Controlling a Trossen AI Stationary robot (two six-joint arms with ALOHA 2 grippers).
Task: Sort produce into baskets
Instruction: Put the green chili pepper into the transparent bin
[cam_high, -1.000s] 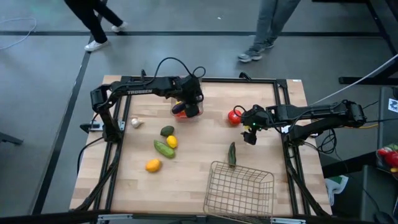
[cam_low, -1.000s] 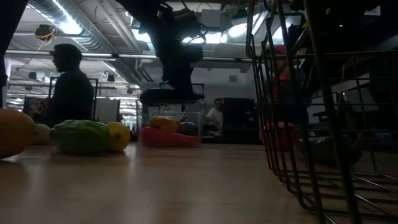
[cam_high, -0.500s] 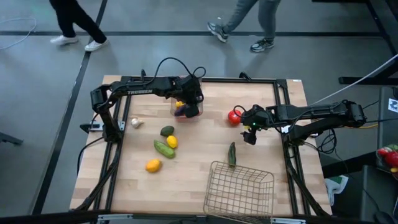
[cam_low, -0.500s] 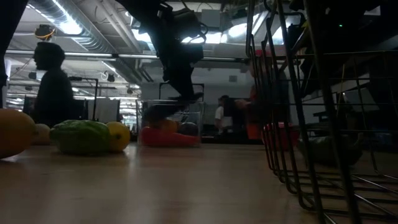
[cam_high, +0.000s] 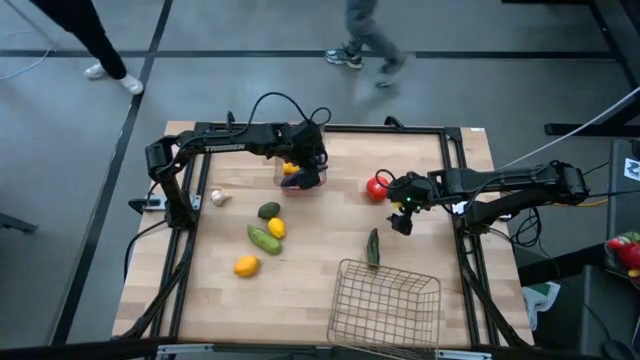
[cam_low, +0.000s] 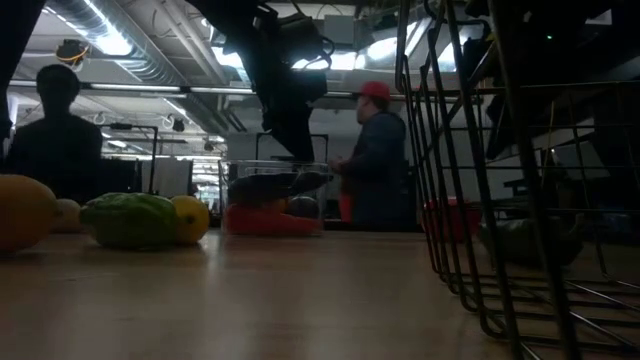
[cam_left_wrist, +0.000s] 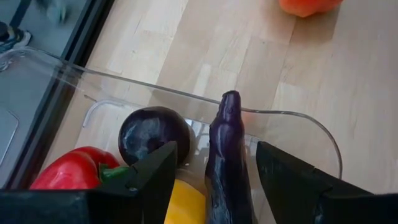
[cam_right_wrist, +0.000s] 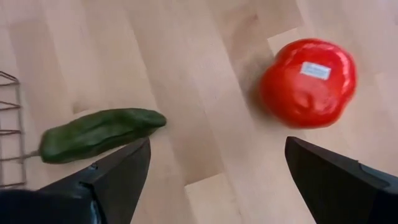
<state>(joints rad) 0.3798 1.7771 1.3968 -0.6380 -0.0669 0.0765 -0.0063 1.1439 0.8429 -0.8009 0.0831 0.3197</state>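
You are partway: the clear plastic rectangular bin holds a few pieces, your left gripper fingers spread around a long purple eggplant there, right gripper spread above the bench, the wire-mesh basket apparently empty, several pieces unsorted.

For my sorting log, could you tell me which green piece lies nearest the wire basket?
The long dark green one, right by the wire basket; the other two green pieces lie far left.

In the left wrist view the red pepper and yellow piece in the bin are partly hidden by the fingers; the orange fruit is cut off by the edge.
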